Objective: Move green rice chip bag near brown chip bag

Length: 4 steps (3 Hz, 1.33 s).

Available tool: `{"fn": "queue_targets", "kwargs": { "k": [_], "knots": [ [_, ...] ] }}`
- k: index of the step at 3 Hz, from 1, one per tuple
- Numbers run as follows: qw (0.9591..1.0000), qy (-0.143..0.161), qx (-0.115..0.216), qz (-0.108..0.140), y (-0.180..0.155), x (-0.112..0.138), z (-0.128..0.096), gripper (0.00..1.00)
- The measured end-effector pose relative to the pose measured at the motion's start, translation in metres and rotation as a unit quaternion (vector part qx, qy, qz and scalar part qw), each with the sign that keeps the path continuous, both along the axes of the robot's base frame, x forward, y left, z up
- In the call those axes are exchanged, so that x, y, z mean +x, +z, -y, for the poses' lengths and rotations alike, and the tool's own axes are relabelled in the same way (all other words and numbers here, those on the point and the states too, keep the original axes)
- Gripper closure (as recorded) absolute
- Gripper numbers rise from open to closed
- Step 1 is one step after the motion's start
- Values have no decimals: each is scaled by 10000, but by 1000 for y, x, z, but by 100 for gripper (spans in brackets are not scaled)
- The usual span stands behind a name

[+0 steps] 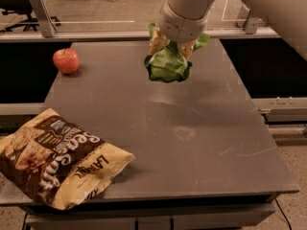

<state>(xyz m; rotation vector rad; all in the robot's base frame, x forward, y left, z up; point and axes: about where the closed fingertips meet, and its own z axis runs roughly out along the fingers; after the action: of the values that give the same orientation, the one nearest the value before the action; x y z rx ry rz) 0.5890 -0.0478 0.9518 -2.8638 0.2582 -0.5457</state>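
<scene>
The green rice chip bag [168,64] hangs crumpled in my gripper [171,46], lifted above the back middle of the grey table [192,143]. The gripper is shut on the bag's upper part, with the cream fingers [157,41] pressed into the foil. The brown chip bag [55,158] lies flat at the table's front left corner, partly over the edge, far from the green bag. My white arm comes down from the top right.
A red apple [66,60] sits at the back left of the table. A metal rail [96,34] runs behind the table. A lower ledge [283,110] lies to the right of the table.
</scene>
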Motion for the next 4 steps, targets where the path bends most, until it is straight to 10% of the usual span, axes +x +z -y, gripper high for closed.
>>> {"fn": "queue_targets", "kwargs": {
  "k": [1,3,4],
  "knots": [
    [9952,834,-123,-498,-6,-30,-3,100],
    [9872,1496,-265,-495,-21,-38,-24,100],
    [9643,2627,-232,-217,-20,-61,-62,100]
  ]
}}
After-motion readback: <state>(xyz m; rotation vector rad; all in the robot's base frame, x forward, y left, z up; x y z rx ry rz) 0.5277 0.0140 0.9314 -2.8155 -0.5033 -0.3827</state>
